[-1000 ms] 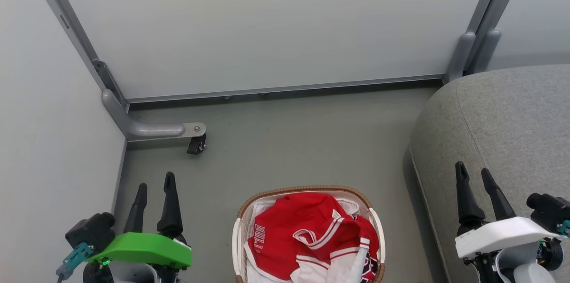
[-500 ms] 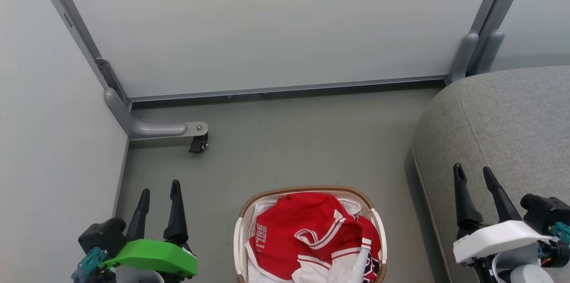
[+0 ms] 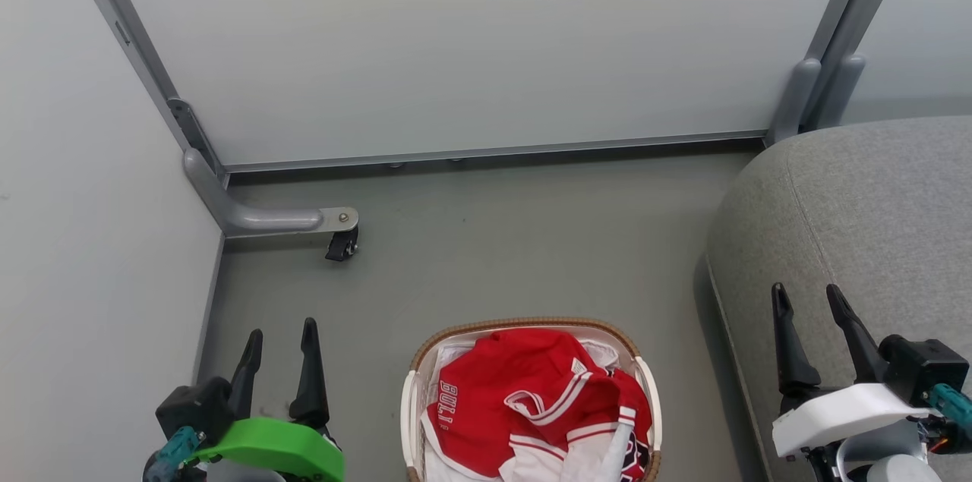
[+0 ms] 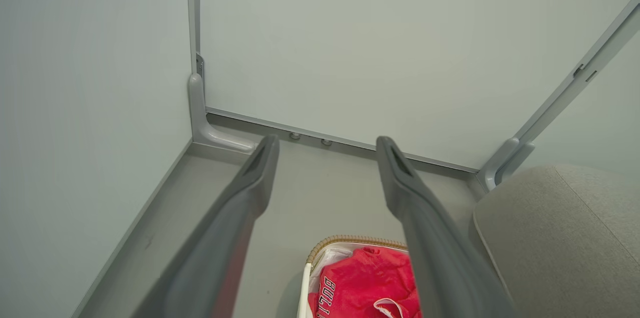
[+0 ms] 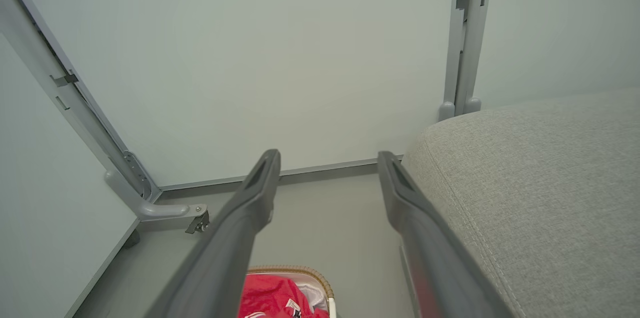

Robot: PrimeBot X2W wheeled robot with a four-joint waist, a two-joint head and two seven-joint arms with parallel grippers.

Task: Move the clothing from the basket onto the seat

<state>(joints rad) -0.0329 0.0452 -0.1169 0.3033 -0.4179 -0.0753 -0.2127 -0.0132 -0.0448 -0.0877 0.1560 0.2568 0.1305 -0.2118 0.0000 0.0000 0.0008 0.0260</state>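
Observation:
Red clothing (image 3: 524, 398) with white trim is heaped in the white basket (image 3: 531, 324) with a brown woven rim, on the floor at the bottom middle of the head view. White lettering shows on its left side. My left gripper (image 3: 281, 336) stands open to the basket's left, empty. My right gripper (image 3: 806, 298) stands open over the grey seat (image 3: 873, 201) at the right, empty. The left wrist view shows the clothing (image 4: 365, 283), the basket (image 4: 345, 240) and the seat (image 4: 550, 238). The right wrist view shows the clothing (image 5: 272, 295), the basket (image 5: 300, 270) and the seat (image 5: 525, 183).
Pale partition panels (image 3: 456, 42) close the space behind and to the left. A grey panel foot with a black caster (image 3: 340, 243) juts onto the grey floor (image 3: 493, 247) ahead of my left gripper. Open floor lies between the basket and the back panel.
The head view has shifted slightly, so the scene sits a little more to the right. Both grippers show lower in the picture than a second ago. The clothing and the basket lie unchanged.

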